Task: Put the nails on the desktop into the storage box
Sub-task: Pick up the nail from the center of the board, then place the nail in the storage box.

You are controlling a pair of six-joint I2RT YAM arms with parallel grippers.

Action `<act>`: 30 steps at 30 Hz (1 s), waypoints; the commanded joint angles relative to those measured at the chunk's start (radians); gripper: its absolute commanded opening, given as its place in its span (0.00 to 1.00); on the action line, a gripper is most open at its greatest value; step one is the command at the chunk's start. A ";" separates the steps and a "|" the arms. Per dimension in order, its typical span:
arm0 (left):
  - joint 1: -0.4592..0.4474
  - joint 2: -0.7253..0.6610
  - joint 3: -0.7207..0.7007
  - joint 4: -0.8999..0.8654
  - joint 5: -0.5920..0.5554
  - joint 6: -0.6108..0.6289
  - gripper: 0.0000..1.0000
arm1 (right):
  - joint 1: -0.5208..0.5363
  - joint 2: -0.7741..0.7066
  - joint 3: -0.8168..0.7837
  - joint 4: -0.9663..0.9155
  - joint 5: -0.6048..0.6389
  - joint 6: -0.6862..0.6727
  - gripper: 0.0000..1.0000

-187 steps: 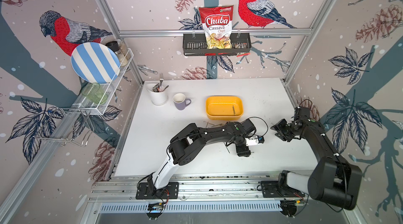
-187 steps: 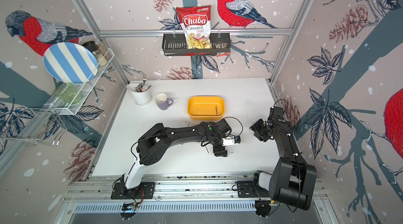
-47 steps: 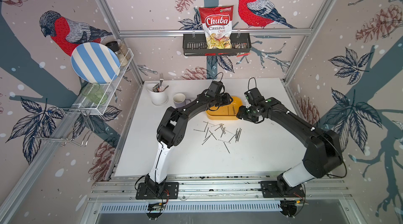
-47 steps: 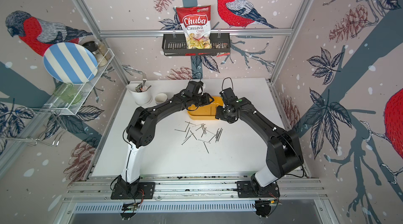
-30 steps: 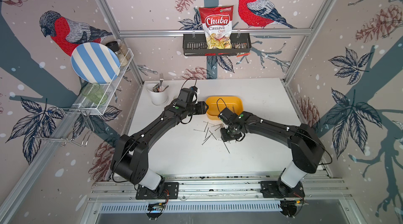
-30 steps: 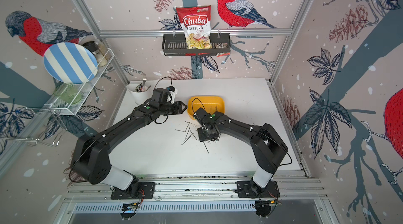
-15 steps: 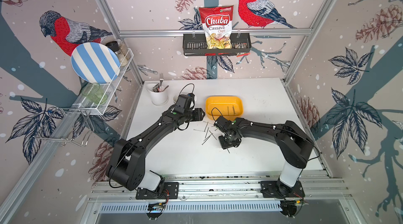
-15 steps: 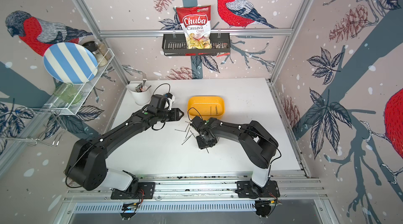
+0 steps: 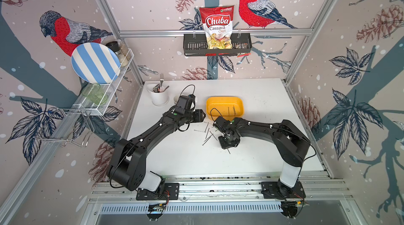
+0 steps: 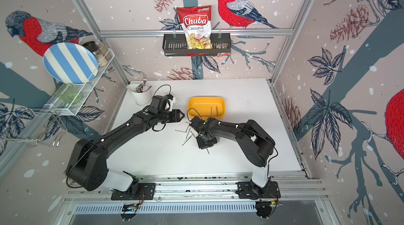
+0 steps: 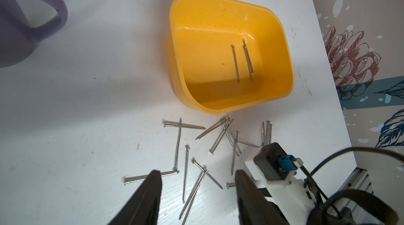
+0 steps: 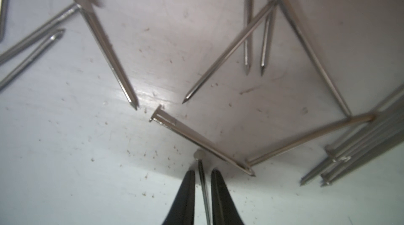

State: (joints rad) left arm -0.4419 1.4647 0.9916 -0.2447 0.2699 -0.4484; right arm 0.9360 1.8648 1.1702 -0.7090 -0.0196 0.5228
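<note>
Right wrist view: one nail (image 12: 202, 178) lies on the bench (image 12: 87, 169) between your nearly closed right jaws; grip uncertain. Left jaws gape empty. It's light, stiff, slippery: pinch mid-shank.

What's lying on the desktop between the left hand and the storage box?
Loose nails, scattered and crossing on the white desktop. The left wrist view shows them between the open left hand and the storage box.

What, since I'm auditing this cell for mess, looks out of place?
Loose nails lie scattered and criss-crossed on the desktop beside the storage box, spilled-looking; only about three sit inside it.
</note>
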 commanded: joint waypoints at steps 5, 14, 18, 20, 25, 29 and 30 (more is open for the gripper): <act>0.002 0.002 -0.031 0.021 0.006 -0.005 0.57 | 0.046 0.053 0.056 -0.028 0.000 -0.032 0.01; 0.017 -0.022 -0.025 0.033 -0.004 0.003 0.57 | 0.029 0.018 0.279 -0.105 -0.016 -0.118 0.00; 0.045 -0.054 -0.022 0.034 -0.006 -0.002 0.58 | -0.035 0.007 0.401 -0.144 -0.079 -0.136 0.00; 0.057 -0.076 -0.024 0.040 -0.006 -0.003 0.58 | -0.077 0.002 0.454 -0.157 -0.116 -0.139 0.00; 0.065 -0.102 -0.009 0.047 0.001 0.006 0.58 | -0.194 0.030 0.622 -0.217 -0.167 -0.153 0.00; 0.065 -0.086 0.001 0.082 0.077 0.013 0.58 | -0.291 0.123 0.812 -0.317 -0.127 -0.174 0.00; 0.065 -0.078 0.001 0.096 0.103 0.016 0.58 | -0.314 0.155 0.861 -0.347 -0.105 -0.178 0.00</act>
State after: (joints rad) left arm -0.3813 1.3743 0.9833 -0.2024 0.2985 -0.4454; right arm 0.6617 1.9663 1.9465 -0.9421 -0.1574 0.3683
